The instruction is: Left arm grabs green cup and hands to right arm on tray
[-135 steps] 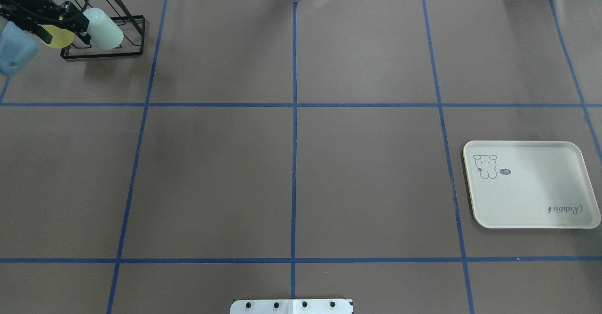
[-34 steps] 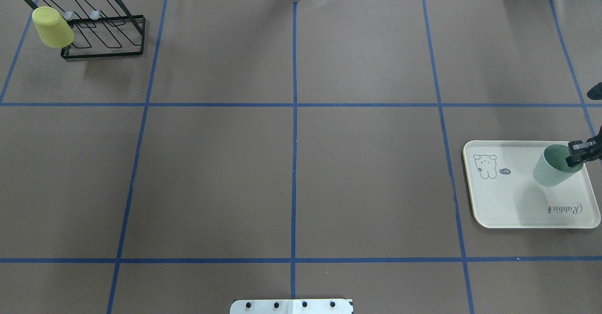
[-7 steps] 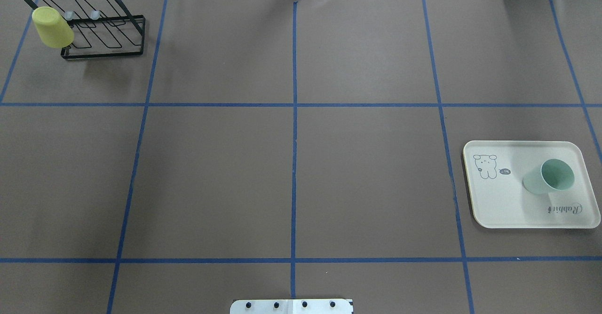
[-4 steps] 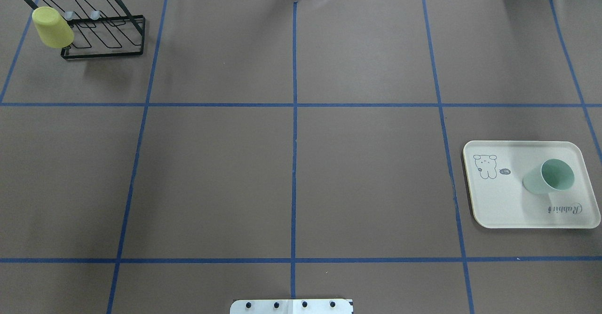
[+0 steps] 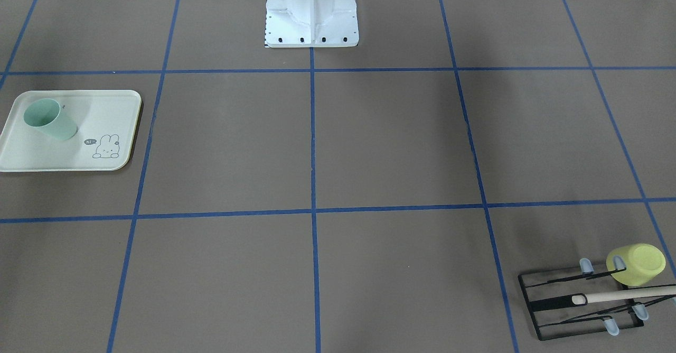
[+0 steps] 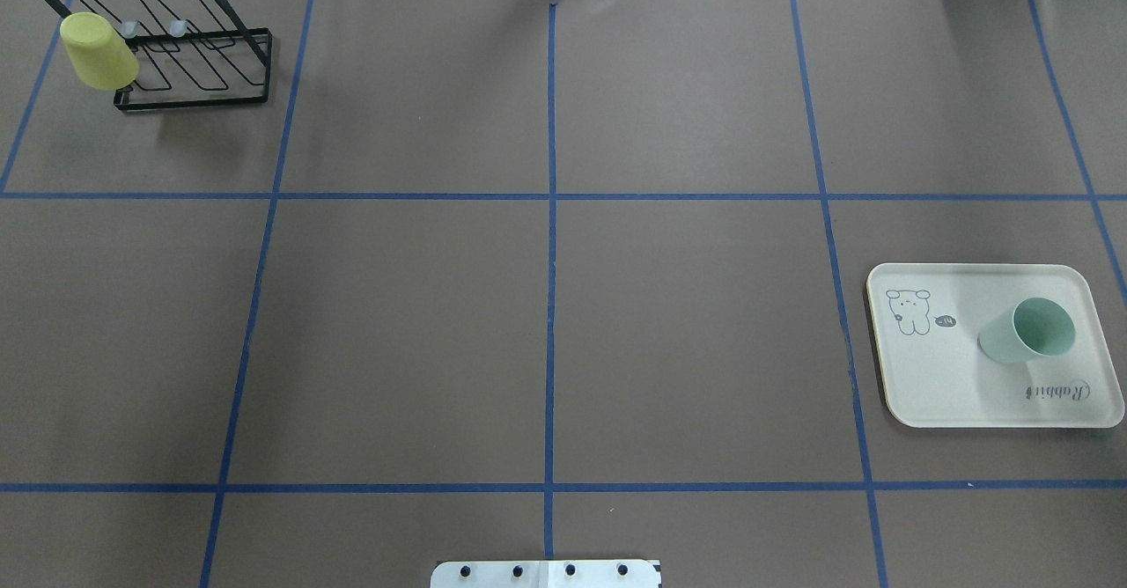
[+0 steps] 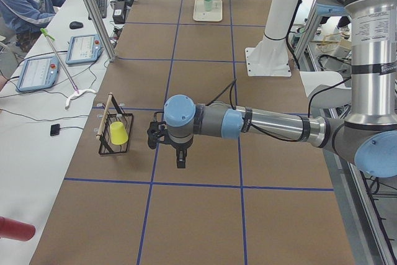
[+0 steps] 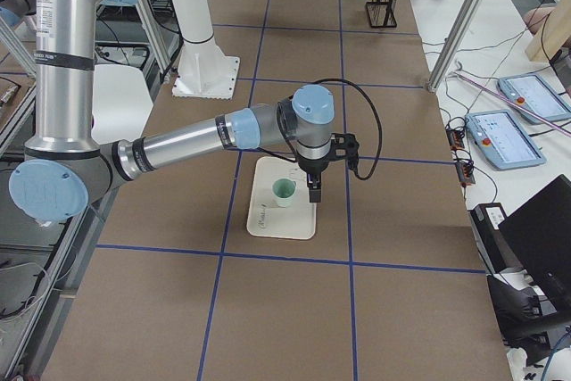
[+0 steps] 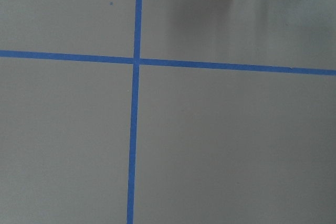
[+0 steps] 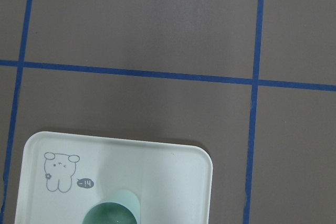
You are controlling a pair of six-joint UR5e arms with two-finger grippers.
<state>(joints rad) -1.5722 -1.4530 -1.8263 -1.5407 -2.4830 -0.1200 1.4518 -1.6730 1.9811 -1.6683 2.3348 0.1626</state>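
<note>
The pale mint-green plastic tumbler (image 6: 1026, 333) stands upright on the cream rounded rectangular tray (image 6: 933, 385). The left pincer (image 7: 180, 162) and the right pincer (image 8: 313, 194) hang apart from it. Whether they are released or clenched, I cannot tell.

The green cup (image 6: 1026, 334) looks smooth matt plastic, the tray (image 6: 951, 377) matt, the wire rack (image 6: 192, 105) probably metal.

Brown table cover (image 6: 396, 306) with blue tape grid (image 6: 551, 196), white side bench (image 7: 25, 159), aluminium posts (image 7: 93, 10)
</note>
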